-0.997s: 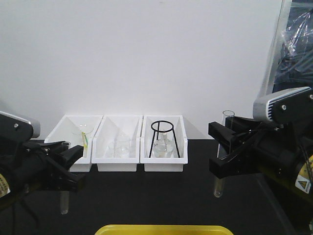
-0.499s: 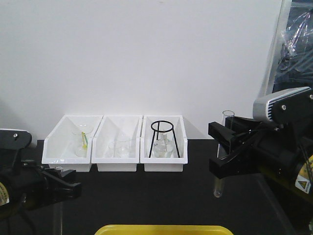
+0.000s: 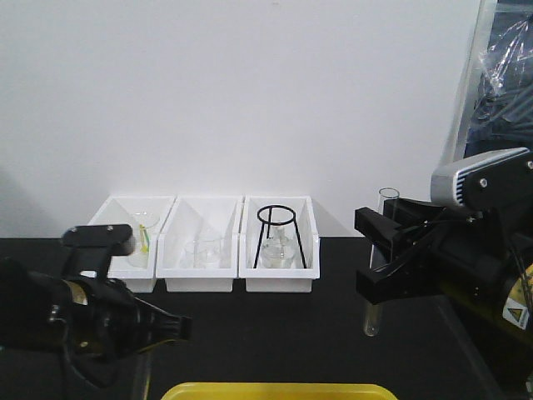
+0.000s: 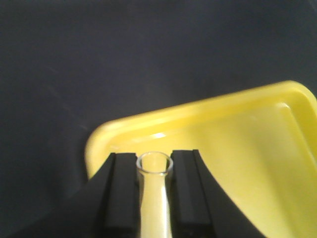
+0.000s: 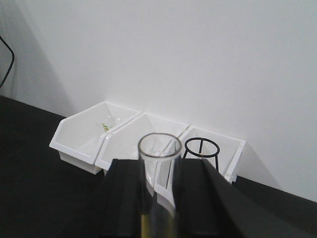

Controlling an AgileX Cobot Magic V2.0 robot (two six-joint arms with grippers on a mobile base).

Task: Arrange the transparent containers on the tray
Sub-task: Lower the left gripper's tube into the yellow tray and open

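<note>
Down at the near left, the left gripper (image 3: pixel 171 327) is clamped on the left test tube (image 3: pixel 143 377). In the front view the tube shows only faintly, as a clear sliver hanging below the black arm, just off the left end of the yellow tray (image 3: pixel 279 390). The left wrist view makes the grasp plain. Two black fingers (image 4: pixel 124 193) press the tube's sides just under its open rim (image 4: pixel 155 163), and the glass runs on out of the picture's bottom edge. Beyond the rim lies the tray's rounded left corner (image 4: pixel 101 141), its raised lip and bare yellow floor spreading to the right. Whether the tube's round end touches the tray cannot be told. Black worktop (image 4: pixel 99 59) fills the far part of that view.

Over at the right, the right gripper (image 3: pixel 372 255) grips the right test tube (image 3: pixel 388 198) nearly upright, its top leaning a little to the right, well apart from the tray. The open rim stands above the upper finger and the round bottom hangs below the lower one. In the right wrist view this tube (image 5: pixel 159 148) sits squarely between the two fingers.

Far back against the white wall, three white bins (image 3: pixel 200 258) stand in a row. The rightmost holds a black ring stand (image 3: pixel 276 218), and clear glassware sits in all three.
</note>
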